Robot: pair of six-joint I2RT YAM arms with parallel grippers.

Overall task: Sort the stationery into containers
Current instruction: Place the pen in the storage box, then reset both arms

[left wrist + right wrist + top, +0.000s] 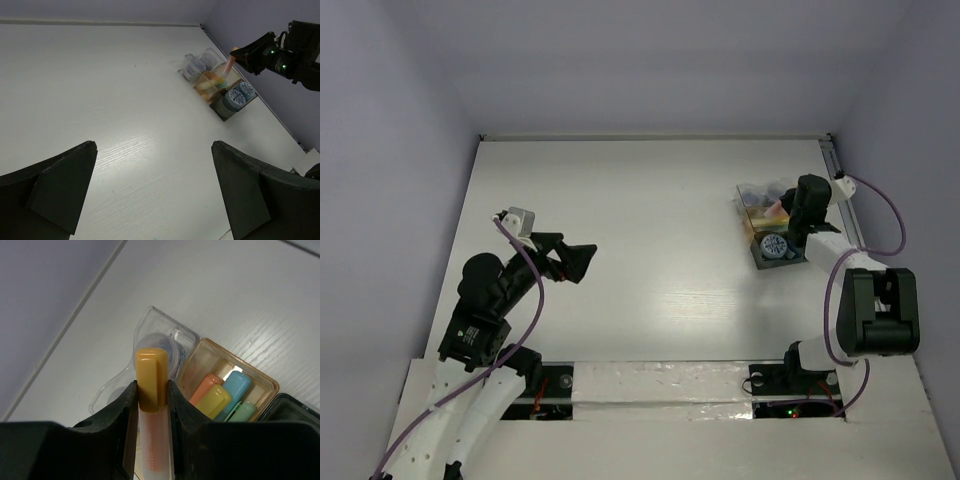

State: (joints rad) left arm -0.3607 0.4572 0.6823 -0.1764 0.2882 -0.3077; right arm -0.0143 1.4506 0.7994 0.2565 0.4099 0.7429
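Table: the white table (pixel 650 250) is carrying the containers (pixel 765 225) near its far right corner.
Left gripper: the left gripper (pixel 578 262) is hovering over the table's left half, well apart from the containers, jaws spread wide and grasping nothing.
Right gripper: the right gripper (pixel 151 390) is hanging above the containers, clenching the orange-capped pen (pixel 151 372).
Containers: a clear compartment (pixel 150 320), a tan compartment (pixel 265 382) and a dark compartment (pixel 220 107) are sitting in a row, touching.
Tape rolls: two blue-and-white tape rolls (pixel 237 96) are sitting in the dark compartment.
Sorted pens: orange, yellow, light blue and green pens (pixel 220 397) are lying in the tan compartment.
Held pen: the orange-capped pen is pointing down at the tan compartment, cap up.
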